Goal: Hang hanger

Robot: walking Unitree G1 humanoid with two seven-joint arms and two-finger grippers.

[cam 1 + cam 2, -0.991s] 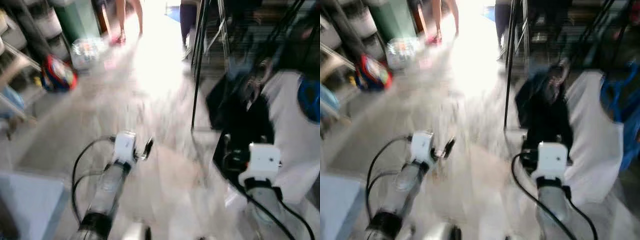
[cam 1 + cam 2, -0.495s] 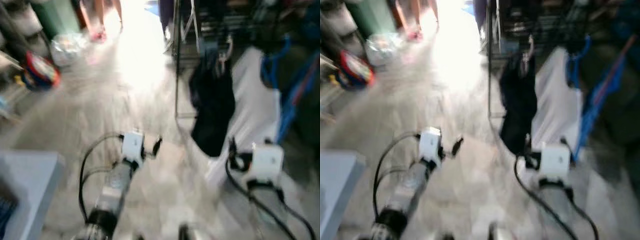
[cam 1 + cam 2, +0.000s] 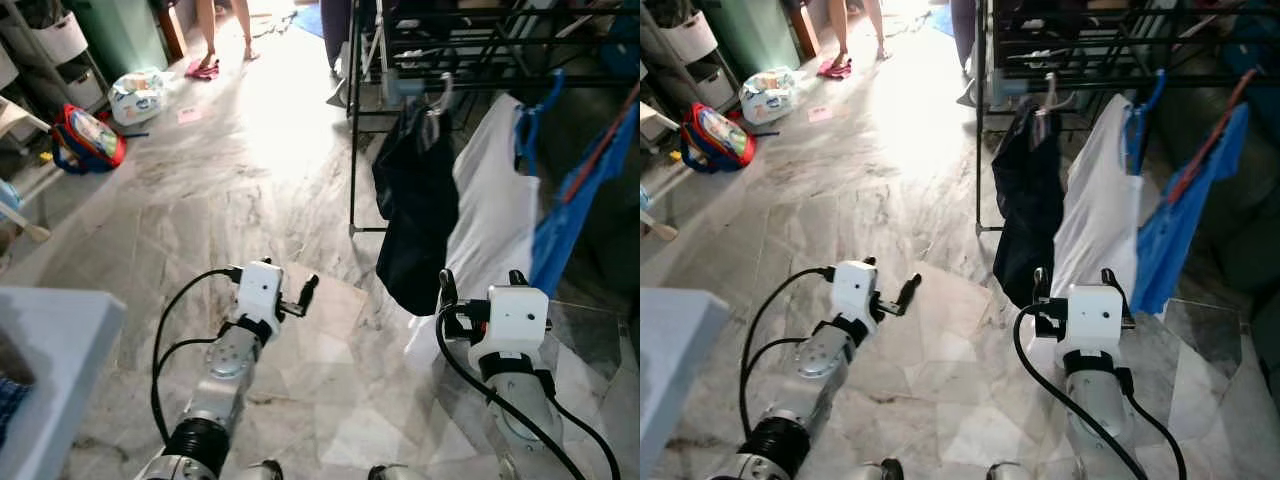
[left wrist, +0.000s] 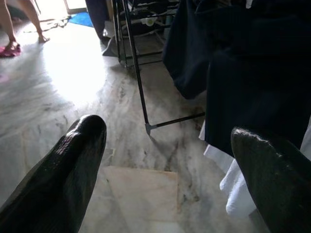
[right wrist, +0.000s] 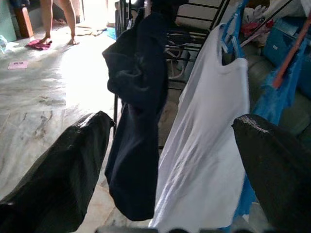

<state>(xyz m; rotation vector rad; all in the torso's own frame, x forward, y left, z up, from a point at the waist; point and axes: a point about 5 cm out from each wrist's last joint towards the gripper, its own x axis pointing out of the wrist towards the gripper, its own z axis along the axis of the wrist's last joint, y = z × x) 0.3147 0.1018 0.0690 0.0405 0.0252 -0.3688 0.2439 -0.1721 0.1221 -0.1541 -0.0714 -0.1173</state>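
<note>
Both grippers, left point(image 3: 300, 297) & right point(image 3: 1077, 284), spread wide, empty, facing drying rack point(image 3: 470, 45). Dark garment's hanger point(image 3: 436, 93) hooked on rail beside white tee point(image 3: 490, 200). Hanging looks done; next, prob. back away.

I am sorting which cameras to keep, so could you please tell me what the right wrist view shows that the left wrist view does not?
The right wrist view alone shows the white shirt on its blue hanger, a blue garment beside it, and the whole dark garment hanging from the rack.

The left wrist view alone shows the rack's black leg reaching its foot on the marble floor, and a blue mat.

Both share the dark garment, a person's bare legs, and the open fingers of their own hand, holding nothing.
</note>
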